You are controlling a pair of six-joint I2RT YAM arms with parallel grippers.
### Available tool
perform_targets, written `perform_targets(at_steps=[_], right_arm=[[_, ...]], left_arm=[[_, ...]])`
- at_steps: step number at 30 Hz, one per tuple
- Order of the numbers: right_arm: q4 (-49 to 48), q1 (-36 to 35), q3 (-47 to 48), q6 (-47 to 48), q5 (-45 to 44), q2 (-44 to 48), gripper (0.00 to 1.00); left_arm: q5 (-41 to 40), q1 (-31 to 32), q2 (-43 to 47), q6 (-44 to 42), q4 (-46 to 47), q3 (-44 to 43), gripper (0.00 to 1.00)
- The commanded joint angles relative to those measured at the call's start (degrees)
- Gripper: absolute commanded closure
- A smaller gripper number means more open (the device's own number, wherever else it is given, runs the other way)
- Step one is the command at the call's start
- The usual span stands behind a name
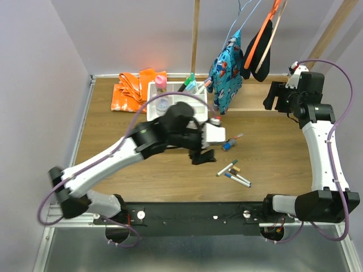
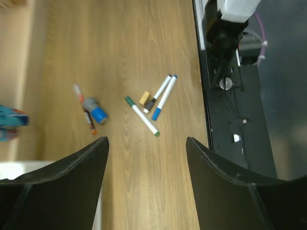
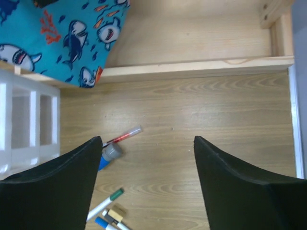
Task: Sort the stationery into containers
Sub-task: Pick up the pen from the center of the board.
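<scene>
Loose stationery lies on the wooden table right of centre: a blue highlighter (image 1: 228, 144) beside a red pen (image 1: 236, 137), and nearer the front a green-capped marker (image 1: 227, 168), a tan block (image 1: 236, 169), a blue-capped marker and a black-capped one. The left wrist view shows the same cluster: green-capped marker (image 2: 141, 116), tan block (image 2: 145, 98), blue highlighter (image 2: 96, 111). My left gripper (image 1: 202, 154) hovers just left of them, open and empty (image 2: 147, 141). The white container (image 1: 170, 99) stands behind it, holding a clear bottle with a pink lid (image 1: 161, 83) and several markers. My right gripper (image 1: 276, 96) is raised at the back right, open and empty (image 3: 147, 139).
An orange cloth (image 1: 133, 88) lies left of the container. A shark-print garment (image 1: 226, 71) and a black and orange one (image 1: 260, 51) hang over the back of the table. A wooden ledge (image 3: 192, 69) runs along the back. A black rail (image 1: 187, 212) borders the near edge.
</scene>
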State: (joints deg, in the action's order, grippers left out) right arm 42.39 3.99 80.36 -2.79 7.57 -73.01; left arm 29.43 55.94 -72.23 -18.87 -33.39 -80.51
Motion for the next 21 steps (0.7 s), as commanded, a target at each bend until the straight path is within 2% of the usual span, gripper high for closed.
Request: perform_targets(at_steps=[1,4,8,14,15,18,21], right_arm=[[-2.49,0.93,-0.64,-1.7,-6.6,4.26,0.09],[-2.4,1.11,-2.66,-1.61,-7.31,7.26,0.05],[-1.17,1.2,-4.86,-2.92,-8.96,11.21,0.06],[-0.91,2.16,-5.3,-5.47,-13.28,12.54,0.06],[-1.17,2.25,-5.21,-5.74,-13.37,12.37,0.06],[-1.61,2.43,-5.47,-6.26,-12.5,12.02,0.06],[-2.22,2.6,-6.09,-6.27,-11.97,11.84,0.06]], left_arm=[[-7.45,4.34,-14.41,3.57,-5.38,-10.71,0.27],[-8.68,5.58,-24.25,6.03,-7.3,-17.82,0.28],[-10.79,7.42,-36.1,7.7,-7.92,-23.98,0.28],[-15.18,7.51,-46.67,12.63,-7.39,-29.08,0.35],[-15.63,7.51,-47.56,14.98,-6.79,-29.26,0.38],[-17.64,7.86,-49.85,18.59,-5.47,-29.09,0.4],[-18.09,8.39,-52.13,18.61,-5.2,-29.53,0.44]])
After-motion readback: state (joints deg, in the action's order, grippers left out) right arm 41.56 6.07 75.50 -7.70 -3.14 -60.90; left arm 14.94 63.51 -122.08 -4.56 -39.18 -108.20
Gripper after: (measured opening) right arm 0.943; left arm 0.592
